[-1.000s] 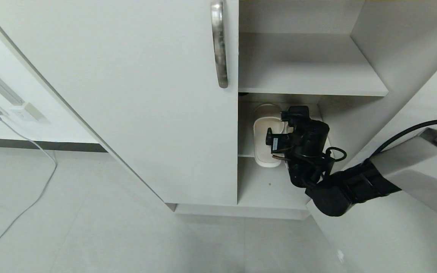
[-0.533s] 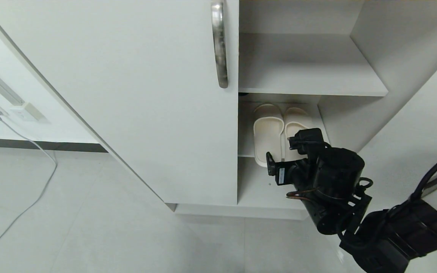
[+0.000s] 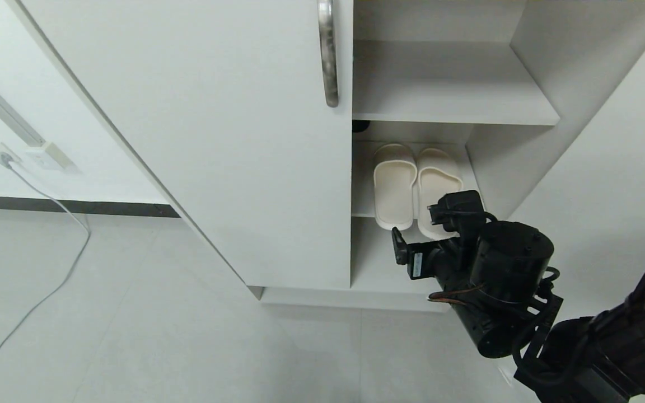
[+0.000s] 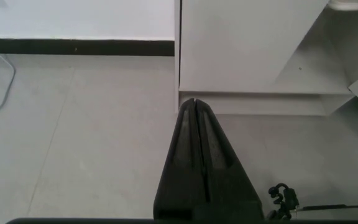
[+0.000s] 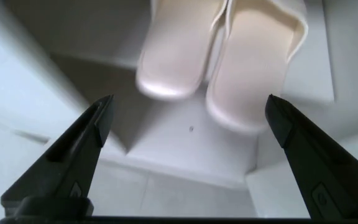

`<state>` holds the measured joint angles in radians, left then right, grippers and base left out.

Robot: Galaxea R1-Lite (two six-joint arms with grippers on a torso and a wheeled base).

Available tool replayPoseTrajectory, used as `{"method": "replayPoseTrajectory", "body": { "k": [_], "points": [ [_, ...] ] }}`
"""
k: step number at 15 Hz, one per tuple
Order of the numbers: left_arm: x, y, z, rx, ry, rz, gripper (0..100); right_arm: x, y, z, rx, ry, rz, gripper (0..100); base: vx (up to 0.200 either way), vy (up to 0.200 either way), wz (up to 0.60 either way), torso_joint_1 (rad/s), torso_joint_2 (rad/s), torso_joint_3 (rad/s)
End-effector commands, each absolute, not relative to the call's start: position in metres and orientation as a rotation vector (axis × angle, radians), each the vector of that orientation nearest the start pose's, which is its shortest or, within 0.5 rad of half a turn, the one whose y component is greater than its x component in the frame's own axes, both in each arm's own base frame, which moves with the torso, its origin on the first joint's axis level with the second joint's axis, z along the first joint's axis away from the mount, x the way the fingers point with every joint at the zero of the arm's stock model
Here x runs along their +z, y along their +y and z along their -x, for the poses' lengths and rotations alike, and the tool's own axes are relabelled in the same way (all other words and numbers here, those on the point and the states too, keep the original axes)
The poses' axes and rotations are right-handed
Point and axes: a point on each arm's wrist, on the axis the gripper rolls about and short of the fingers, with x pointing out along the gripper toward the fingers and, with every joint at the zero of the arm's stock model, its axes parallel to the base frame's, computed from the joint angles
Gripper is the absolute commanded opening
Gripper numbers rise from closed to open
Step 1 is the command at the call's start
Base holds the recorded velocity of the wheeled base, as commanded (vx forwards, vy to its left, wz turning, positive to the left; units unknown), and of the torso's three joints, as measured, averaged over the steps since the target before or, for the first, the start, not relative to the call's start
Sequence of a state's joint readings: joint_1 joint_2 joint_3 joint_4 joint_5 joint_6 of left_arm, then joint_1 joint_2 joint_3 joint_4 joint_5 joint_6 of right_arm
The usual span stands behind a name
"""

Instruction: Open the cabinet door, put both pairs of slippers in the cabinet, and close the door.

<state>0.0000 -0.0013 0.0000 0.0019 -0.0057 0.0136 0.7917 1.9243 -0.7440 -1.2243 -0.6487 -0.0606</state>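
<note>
here, a pair of cream slippers (image 3: 415,184) is seen laid side by side on the cabinet's lower shelf (image 3: 361,196), toes turned to the back and heels hung slightly over the shelf's front edge. the upper shelf (image 3: 445,89) is seen above them, and the cabinet floor (image 3: 378,263) below. the right-hand door (image 3: 608,168) is swung open, while the left-hand door (image 3: 216,140), fitted with a metal bar handle (image 3: 329,56), is shut.

the right gripper (image 5: 188,115) is held in front of the open compartment, just short of the slipper heels and apart from them; its jaws are spread wide and nothing is held between them. the left gripper (image 4: 194,109) is held low over the tiled floor (image 3: 160,336), near the cabinet's base, with its fingers pressed flat together and nothing gripped.

a grey cable (image 3: 48,280) is trailed across the floor from a wall socket (image 3: 3,159) to the left of the cabinet.
</note>
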Motion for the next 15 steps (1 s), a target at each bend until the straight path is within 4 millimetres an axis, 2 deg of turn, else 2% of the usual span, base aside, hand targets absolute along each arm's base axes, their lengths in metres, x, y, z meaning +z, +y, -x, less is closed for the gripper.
{"method": "replayPoseTrajectory", "body": {
  "k": [1, 5, 15],
  "points": [
    [0.0753, -0.0001, 0.0228, -0.006, 0.001, -0.012, 0, 0.1533, 0.2305, -0.2468, 0.142, -0.038, 0.032, 100, -0.200, 0.000, 0.00, 0.002, 0.01, 0.002],
    [0.0753, 0.0000, 0.0228, 0.000, 0.002, -0.005, 0, 0.1514, 0.2302, -0.2464, 0.143, -0.032, 0.037, 100, -0.200, 0.000, 0.00, 0.002, 0.00, 0.002],
    [0.0755, 0.0005, 0.0228, 0.021, 0.000, -0.008, 0, 0.1467, 0.2254, -0.2422, 0.154, -0.023, 0.045, 100, 0.000, 0.000, 0.00, 0.000, 0.00, 0.000]
  ]
}}
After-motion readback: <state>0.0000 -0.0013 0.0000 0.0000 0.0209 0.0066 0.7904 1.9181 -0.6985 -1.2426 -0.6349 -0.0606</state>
